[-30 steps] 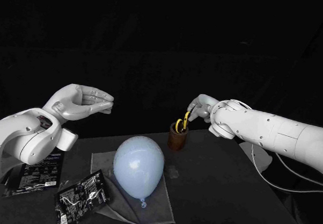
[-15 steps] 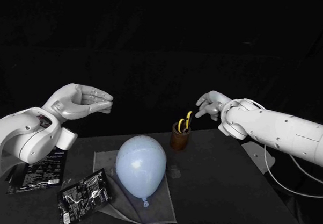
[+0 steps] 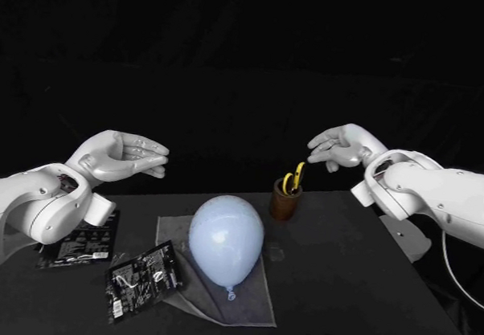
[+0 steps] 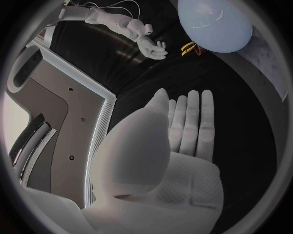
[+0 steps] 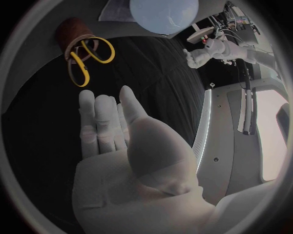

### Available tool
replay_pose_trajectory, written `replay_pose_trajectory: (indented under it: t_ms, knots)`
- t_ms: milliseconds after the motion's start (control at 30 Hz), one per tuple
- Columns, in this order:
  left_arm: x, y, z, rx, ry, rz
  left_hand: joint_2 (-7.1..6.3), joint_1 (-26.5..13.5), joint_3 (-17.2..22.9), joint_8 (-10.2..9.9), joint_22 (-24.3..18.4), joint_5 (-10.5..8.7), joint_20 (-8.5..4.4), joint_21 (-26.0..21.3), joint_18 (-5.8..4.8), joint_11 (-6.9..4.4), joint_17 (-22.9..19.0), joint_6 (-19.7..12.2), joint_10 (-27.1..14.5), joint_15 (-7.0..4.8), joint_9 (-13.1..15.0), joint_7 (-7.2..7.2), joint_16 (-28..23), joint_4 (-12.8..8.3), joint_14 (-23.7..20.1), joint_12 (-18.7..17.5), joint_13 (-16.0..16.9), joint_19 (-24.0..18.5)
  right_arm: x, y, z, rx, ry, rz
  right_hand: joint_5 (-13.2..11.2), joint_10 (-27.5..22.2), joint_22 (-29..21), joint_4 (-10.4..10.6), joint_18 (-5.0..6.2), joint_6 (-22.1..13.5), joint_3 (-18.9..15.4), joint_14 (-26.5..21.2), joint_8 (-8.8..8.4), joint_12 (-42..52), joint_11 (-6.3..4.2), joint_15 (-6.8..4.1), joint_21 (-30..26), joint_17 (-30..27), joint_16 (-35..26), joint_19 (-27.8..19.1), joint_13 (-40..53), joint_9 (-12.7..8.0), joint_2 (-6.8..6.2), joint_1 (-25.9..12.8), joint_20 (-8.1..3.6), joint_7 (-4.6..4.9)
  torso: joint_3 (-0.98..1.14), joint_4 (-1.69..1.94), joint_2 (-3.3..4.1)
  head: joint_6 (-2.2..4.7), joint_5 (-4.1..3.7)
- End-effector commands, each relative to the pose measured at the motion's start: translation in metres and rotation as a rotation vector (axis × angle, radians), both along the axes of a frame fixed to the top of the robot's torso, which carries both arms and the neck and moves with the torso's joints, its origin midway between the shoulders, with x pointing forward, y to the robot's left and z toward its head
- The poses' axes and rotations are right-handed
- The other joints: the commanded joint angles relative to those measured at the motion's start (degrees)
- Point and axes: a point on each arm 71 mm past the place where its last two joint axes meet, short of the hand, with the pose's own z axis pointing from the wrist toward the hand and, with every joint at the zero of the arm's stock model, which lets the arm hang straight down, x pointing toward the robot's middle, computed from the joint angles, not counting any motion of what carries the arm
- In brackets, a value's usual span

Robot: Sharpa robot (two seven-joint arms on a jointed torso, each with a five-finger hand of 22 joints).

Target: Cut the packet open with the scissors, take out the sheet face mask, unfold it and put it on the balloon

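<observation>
Black table (image 3: pixel 332 306), pale egg-shaped balloon (image 3: pixel 226 234), seemingly glossy

- Black table (image 3: pixel 344 307) — a dark, matte top.
- Grey cloth (image 3: pixel 252 314) lies flat near the table's middle, one corner pointing toward the front.
- Brown cup (image 3: pixel 285 207) stands upright just beyond the cloth's far right corner.
- Dark printed packet (image 3: pixel 144 278) lies tilted against the cloth's left edge.
- Second packet (image 3: pixel 81 241) lies flat farther left — apart from the first, near the table's edge.
</observation>
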Motion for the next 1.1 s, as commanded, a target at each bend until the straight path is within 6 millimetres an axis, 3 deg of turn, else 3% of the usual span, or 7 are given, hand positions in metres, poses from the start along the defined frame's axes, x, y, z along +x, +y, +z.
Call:
replay_pose_trajectory:
  t_ms: [33,267,333,433,567,867,1100]
  knots:
    - [-0.008,0.004,-0.008,0.019,0.045,-0.019,-0.21,-1.10,0.18,-0.08,0.15,0.09,-0.16,0.42,0.24,-0.47,0.23,0.82,1.85,-0.18,-0.10,-0.40,0.33,0.01,0.55,0.27,0.14,0.45,-0.014,0.012,0.008,0.164,-0.087,0.061,-0.51,4.27,2.02,-0.03,-0.39,2.69,-1.09,5.23,-1.34,-1.92,-0.75,-0.68,5.55,4.55,2.58,4.59,-0.95,-1.62,1.00,0.59,-0.38,-0.02,0.04,0.19,0.16,-1.51,2.71]
    - [-0.029,0.021,-0.029,0.129,0.084,-0.044,-1.32,-3.69,-0.61,-0.04,0.13,0.08,-0.08,0.39,0.14,-1.00,0.65,2.04,4.23,-0.47,-0.30,-0.84,0.22,0.11,0.69,0.06,0.09,0.28,-0.053,0.049,-0.009,0.269,0.014,0.169,-1.26,15.91,8.68,0.02,-3.97,9.22,-5.27,19.10,-3.85,-3.52,-4.21,-3.77,25.73,23.92,10.69,18.57,0.83,-4.42,2.63,0.37,-3.14,-2.86,0.09,0.31,0.16,-4.56,7.88]
    - [-0.034,0.024,-0.035,0.180,0.085,-0.054,-1.77,-4.49,-1.11,-0.25,0.01,0.08,0.08,0.15,0.08,-0.79,0.65,1.93,3.75,-0.26,-0.43,-0.72,-0.08,0.07,0.25,-0.49,-0.04,-0.04,-0.060,0.057,-0.018,0.262,0.050,0.193,4.63,19.40,10.81,0.12,-5.08,13.70,-6.00,22.00,-1.82,-1.08,-5.60,-4.97,31.79,31.03,13.52,21.87,3.19,-3.15,2.84,0.08,-4.22,-4.54,0.04,0.42,0.08,-5.48,8.93]
    - [-0.041,0.028,-0.047,0.256,0.087,-0.058,-2.33,-5.34,-1.91,-0.74,-0.28,0.09,0.44,-0.40,-0.01,-0.38,0.60,1.39,2.71,0.18,-0.69,-0.48,-0.76,0.00,-0.69,-1.18,-0.12,-0.74,-0.070,0.069,-0.032,0.243,0.097,0.226,5.97,20.52,12.17,0.18,-5.84,14.08,-7.03,23.53,-1.83,0.81,-6.06,-5.45,35.54,35.46,15.13,23.81,5.59,-2.53,2.89,-0.86,-4.74,-5.07,0.03,0.49,0.01,-6.19,10.40]
    - [-0.050,0.032,-0.065,0.385,0.070,-0.056,-3.11,-6.44,-4.48,-1.87,-1.29,0.07,1.73,-2.36,-0.21,0.87,0.36,-0.33,-0.65,1.45,-1.21,0.72,-2.60,-0.11,-3.38,-1.12,-0.07,-3.24,-0.082,0.085,-0.049,0.213,0.152,0.264,0.92,24.38,15.63,0.31,-7.70,11.84,-10.98,27.03,-4.39,28.06,-5.78,-5.76,45.01,48.77,19.89,28.27,37.42,-1.49,3.66,-4.14,-5.29,-5.26,0.17,0.54,-0.01,-7.22,12.42]
    - [-0.047,0.035,-0.082,0.480,0.051,-0.025,-2.09,-5.91,-9.67,-3.10,-1.72,0.07,3.38,-4.94,0.22,2.70,-0.99,-2.83,-4.12,3.49,-1.72,-2.43,-6.38,-0.06,-8.44,-1.02,-0.13,-5.60,-0.093,0.101,-0.062,0.168,0.187,0.295,-0.80,27.02,16.81,1.15,-8.49,10.45,-13.27,28.95,-5.31,46.90,-5.49,-4.83,49.05,58.17,22.55,29.83,62.88,1.77,3.20,-7.37,-4.48,-4.25,0.10,0.38,0.02,-7.95,14.05]
    - [-0.040,0.028,-0.094,0.554,0.055,-0.037,-1.86,-5.03,-11.75,-3.98,-2.25,0.07,3.88,-8.48,-1.56,2.71,-2.54,-3.94,-6.16,4.36,-2.10,-2.92,-9.42,0.00,-11.85,-1.01,-0.16,-10.26,-0.097,0.107,-0.066,0.141,0.190,0.303,-1.13,30.28,17.11,1.04,-8.71,9.82,-13.22,28.95,-5.54,55.61,-4.92,-4.39,50.28,58.17,22.55,30.25,74.30,3.86,3.22,-8.45,-4.03,-3.96,0.09,0.45,0.07,-8.18,14.61]
